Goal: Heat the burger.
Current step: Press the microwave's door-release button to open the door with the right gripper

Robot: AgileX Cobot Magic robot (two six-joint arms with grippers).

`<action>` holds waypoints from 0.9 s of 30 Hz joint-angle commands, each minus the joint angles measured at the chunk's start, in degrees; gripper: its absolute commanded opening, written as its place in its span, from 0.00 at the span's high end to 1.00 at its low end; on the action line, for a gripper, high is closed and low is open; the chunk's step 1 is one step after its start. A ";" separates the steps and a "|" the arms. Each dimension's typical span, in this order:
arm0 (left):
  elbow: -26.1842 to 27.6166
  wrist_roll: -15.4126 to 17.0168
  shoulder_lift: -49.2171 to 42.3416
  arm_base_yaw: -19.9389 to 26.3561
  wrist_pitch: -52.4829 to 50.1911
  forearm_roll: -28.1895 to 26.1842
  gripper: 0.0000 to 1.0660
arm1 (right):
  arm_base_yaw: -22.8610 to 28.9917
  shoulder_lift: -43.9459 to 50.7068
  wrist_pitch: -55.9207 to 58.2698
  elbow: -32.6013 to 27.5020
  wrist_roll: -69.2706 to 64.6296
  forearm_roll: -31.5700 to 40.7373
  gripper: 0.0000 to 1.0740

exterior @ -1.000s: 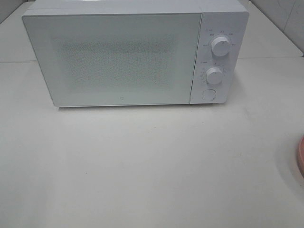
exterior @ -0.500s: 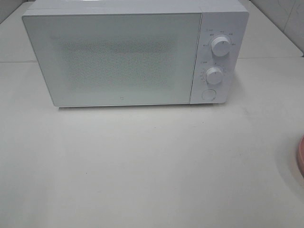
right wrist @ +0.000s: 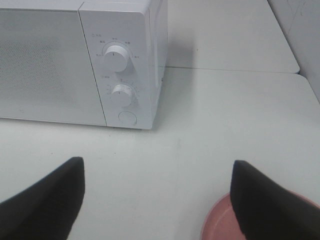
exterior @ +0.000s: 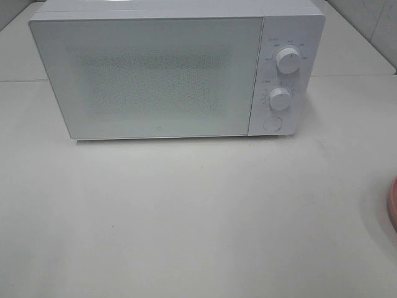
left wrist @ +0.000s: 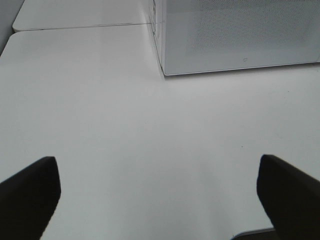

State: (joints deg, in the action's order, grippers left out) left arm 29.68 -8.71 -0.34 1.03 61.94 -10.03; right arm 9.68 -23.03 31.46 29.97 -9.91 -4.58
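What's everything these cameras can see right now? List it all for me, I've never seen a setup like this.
microwave: one, white, at the back of the table, door shut
knobs: two, white, one above the other on the microwave's right panel
button: one, white, round, below the lower knob
plate: one, pink, at the table's right edge in front of the microwave, only partly in view
table: one joined surface, white, under everything
left hand: one, dark fingers, open and holding nothing, over bare table in front of the microwave's left corner
right hand: one, dark fingers, open and holding nothing, in front of the control panel, one finger over the plate
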 commanded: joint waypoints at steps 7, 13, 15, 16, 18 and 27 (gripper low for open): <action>0.11 0.17 -1.15 0.23 -0.80 -0.17 0.06 | 0.00 -11.63 -10.83 0.34 -0.11 -0.34 0.29; 0.11 0.17 -1.15 0.23 -0.80 -0.17 0.06 | 0.00 -17.42 -16.16 0.34 -0.11 -0.34 0.29; 0.11 0.17 -1.15 0.23 -0.80 -0.17 0.06 | 0.00 -19.14 -17.70 0.34 -0.11 -0.34 0.29; 0.11 0.17 -1.15 0.23 -0.80 -0.17 0.06 | 0.00 -20.17 -18.51 0.34 -0.11 -0.34 0.29; 0.11 0.17 -1.15 0.23 -0.80 -0.17 0.06 | 0.00 -22.06 -19.94 0.34 -0.11 -0.34 0.29; 0.11 0.17 -1.15 0.23 -0.80 -0.17 0.06 | 0.00 -31.63 -28.07 0.34 -0.11 -0.74 0.29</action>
State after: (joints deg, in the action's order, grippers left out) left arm 29.68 -8.71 -0.34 1.03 61.94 -10.03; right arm 9.68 -53.46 6.30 29.97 -9.91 -4.64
